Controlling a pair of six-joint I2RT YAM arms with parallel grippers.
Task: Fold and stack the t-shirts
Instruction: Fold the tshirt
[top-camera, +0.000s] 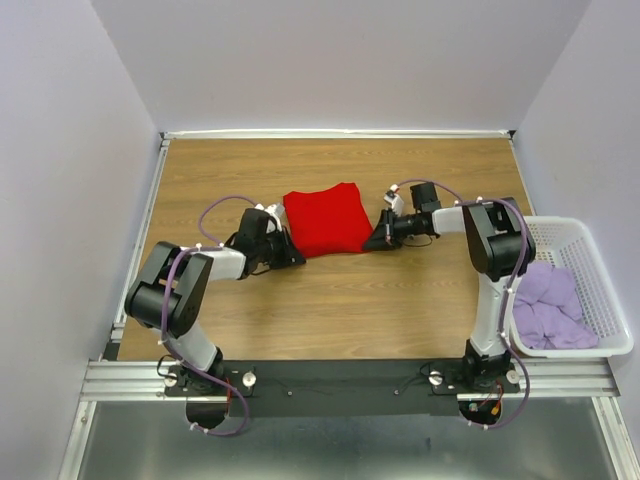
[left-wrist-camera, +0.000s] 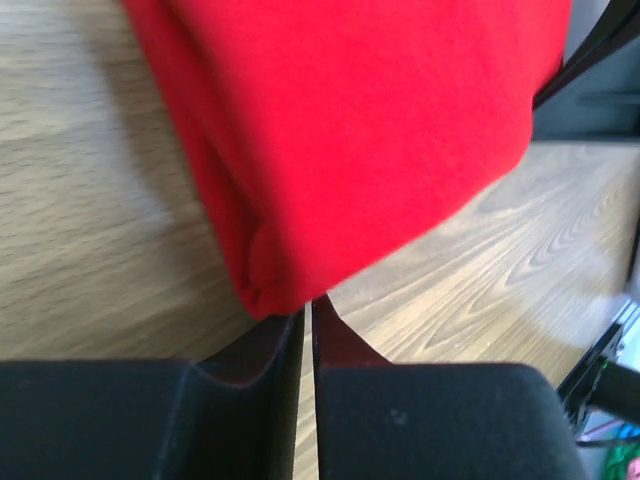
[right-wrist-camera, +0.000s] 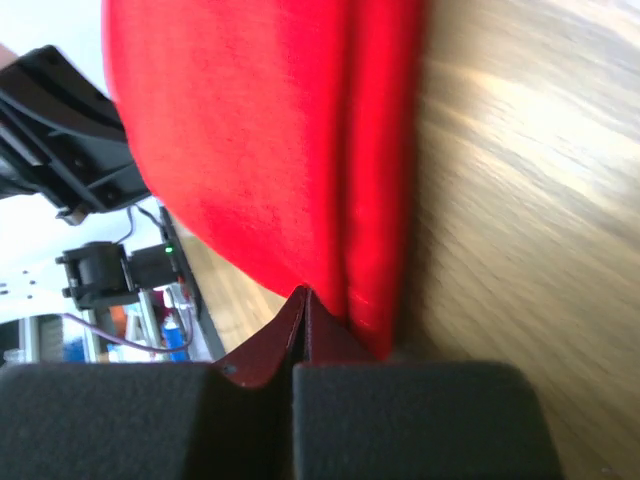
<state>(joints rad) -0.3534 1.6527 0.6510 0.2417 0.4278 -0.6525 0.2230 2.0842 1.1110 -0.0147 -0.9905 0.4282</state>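
A bright red t-shirt (top-camera: 325, 220) lies folded into a compact rectangle on the wooden table, mid-back. My left gripper (top-camera: 297, 260) sits at its near-left corner. In the left wrist view the left gripper (left-wrist-camera: 310, 305) is shut to a thin slit that shows only table wood, its tips just touching the red t-shirt's (left-wrist-camera: 350, 130) rounded corner. My right gripper (top-camera: 372, 243) is at the near-right corner. Seen from the right wrist, that gripper (right-wrist-camera: 303, 295) is shut, its tips against the red t-shirt's (right-wrist-camera: 260, 140) folded edge, no cloth visibly between them. Pale lilac t-shirts (top-camera: 550, 305) lie crumpled in the basket.
A white lattice basket (top-camera: 590, 245) stands off the table's right edge beside the right arm. Walls close in the table on the left, back and right. Bare wood (top-camera: 340, 310) stretches between the shirt and the arm bases.
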